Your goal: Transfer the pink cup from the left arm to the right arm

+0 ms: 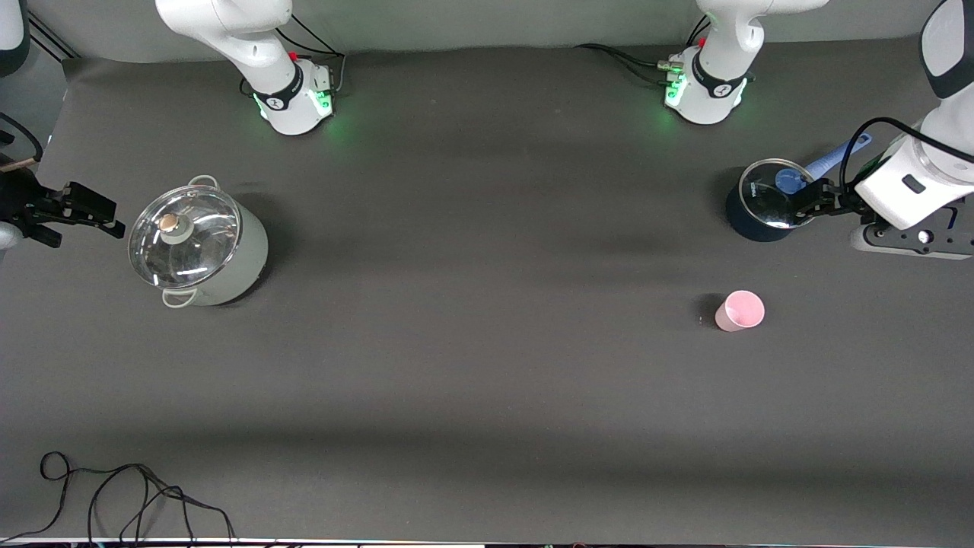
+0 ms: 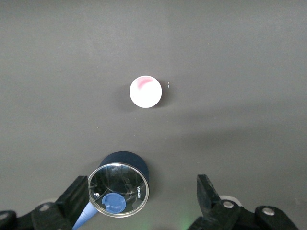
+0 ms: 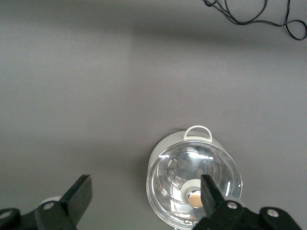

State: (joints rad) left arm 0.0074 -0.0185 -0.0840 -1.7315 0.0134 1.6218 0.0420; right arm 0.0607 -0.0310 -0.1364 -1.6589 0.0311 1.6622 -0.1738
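Observation:
The pink cup (image 1: 740, 310) stands upright on the dark table toward the left arm's end, nearer to the front camera than a small dark blue pot. It also shows in the left wrist view (image 2: 145, 92), with nothing touching it. My left gripper (image 1: 811, 204) is open and empty, up in the air over the edge of the dark blue pot and well apart from the cup; its own view (image 2: 142, 184) shows the jaws wide apart. My right gripper (image 1: 116, 218) is open and empty beside the white pot at the right arm's end of the table, as its own view (image 3: 146, 181) shows.
A dark blue pot (image 1: 761, 204) with a glass lid and blue handle sits under the left gripper (image 2: 118, 189). A white pot (image 1: 196, 242) with a glass lid stands by the right gripper (image 3: 194, 179). A black cable (image 1: 114, 495) lies near the front edge.

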